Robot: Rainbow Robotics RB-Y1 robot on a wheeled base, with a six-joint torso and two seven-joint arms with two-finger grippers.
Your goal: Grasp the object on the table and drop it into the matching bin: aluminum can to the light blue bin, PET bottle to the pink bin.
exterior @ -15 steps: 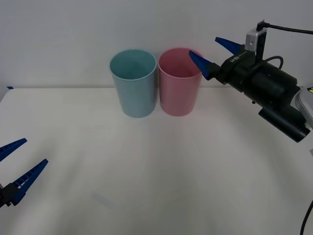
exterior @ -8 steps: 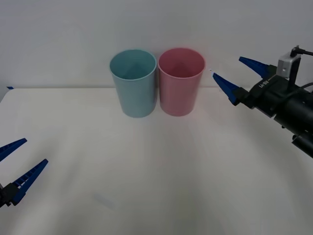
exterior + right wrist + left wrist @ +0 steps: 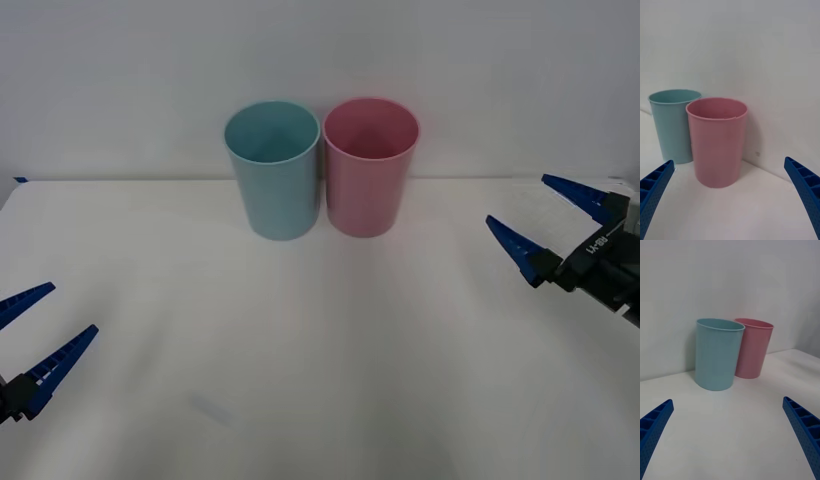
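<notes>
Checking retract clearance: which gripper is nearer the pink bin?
Right. The right gripper hangs open to the right of the pink bin, apart from it; the left gripper waits open at the table's near left edge.

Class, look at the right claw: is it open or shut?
Open. The right claw has its two blue fingers spread wide with nothing between them, beside the pink bin.

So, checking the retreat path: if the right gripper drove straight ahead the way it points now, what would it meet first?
Probably the tall pink plastic bin, centred ahead of the open right gripper; the depth between them is unclear.
</notes>
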